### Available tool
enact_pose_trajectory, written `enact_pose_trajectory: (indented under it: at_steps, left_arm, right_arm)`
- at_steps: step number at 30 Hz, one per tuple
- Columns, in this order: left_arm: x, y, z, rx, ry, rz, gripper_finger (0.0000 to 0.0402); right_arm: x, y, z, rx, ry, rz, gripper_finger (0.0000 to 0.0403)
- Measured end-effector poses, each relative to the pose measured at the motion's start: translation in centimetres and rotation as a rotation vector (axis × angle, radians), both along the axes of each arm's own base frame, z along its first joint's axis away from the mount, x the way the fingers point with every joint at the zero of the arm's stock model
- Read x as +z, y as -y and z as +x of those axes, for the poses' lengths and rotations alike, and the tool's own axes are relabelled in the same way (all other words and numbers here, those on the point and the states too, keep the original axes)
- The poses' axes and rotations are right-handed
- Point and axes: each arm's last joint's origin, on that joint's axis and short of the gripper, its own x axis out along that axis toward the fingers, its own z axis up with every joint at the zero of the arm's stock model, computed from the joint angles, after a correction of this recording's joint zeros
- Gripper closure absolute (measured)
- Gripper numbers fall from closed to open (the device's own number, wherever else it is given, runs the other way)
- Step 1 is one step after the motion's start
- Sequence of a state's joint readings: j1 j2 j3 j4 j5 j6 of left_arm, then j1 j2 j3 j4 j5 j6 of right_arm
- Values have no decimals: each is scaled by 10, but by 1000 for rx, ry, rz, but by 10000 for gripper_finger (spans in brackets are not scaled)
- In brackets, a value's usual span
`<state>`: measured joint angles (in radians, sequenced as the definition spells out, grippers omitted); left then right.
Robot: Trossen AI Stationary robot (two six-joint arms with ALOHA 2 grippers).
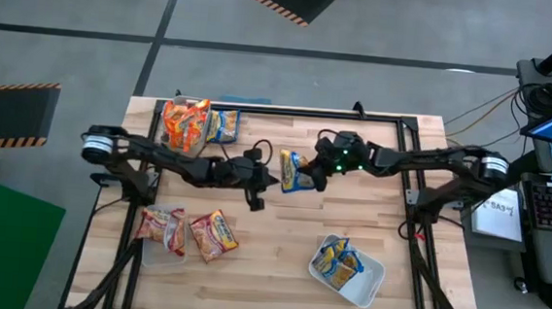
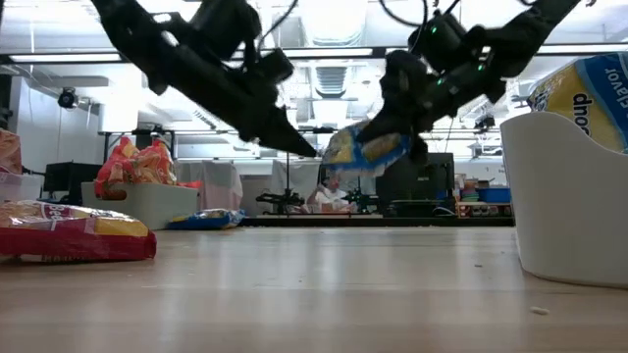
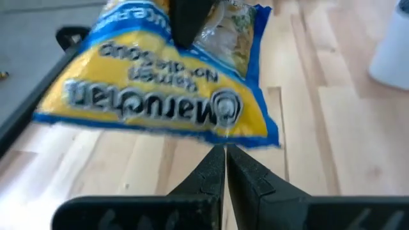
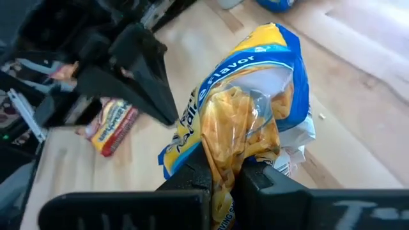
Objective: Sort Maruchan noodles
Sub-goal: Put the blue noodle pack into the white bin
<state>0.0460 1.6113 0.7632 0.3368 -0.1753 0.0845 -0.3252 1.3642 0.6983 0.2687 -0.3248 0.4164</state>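
From above, I see my right gripper [image 1: 306, 173] pinching a blue packet [image 1: 295, 171] over the bench centre, my left gripper [image 1: 272, 179] just beside it. Orange packets fill a tub [image 1: 185, 121] at the far left corner, red ones [image 1: 161, 226] sit near left, blue ones in a tub [image 1: 368, 283] near right. The low view shows the packet held clear of the bench. My left wrist view shows the left fingers [image 3: 211, 171] closed, empty. My right wrist view shows the packet clamped. I judge sorting mostly done.

Bright even overhead light, ceiling glare in low view, wrist views soft, perhaps motion-blurred
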Motion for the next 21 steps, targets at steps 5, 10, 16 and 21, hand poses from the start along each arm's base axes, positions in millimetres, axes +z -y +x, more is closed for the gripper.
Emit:
enact_pose_trajectory:
  at_steps: [5, 10, 16, 21]
  left_arm:
    - [19, 5, -18, -21, 58, 14, 402]
    - [37, 10, -42, -35, 148, 11, 402]
    - [48, 14, -61, -49, 312, 10, 402]
    - [53, 14, -67, -48, 398, 12, 402]
  right_arm:
    - [25, -5, -15, 3, 44, -24, 388]
    - [48, -14, -32, 18, 16, -25, 388]
    - [91, -37, -47, 88, -36, -5, 388]
    - [135, -60, -51, 135, -62, 36, 388]
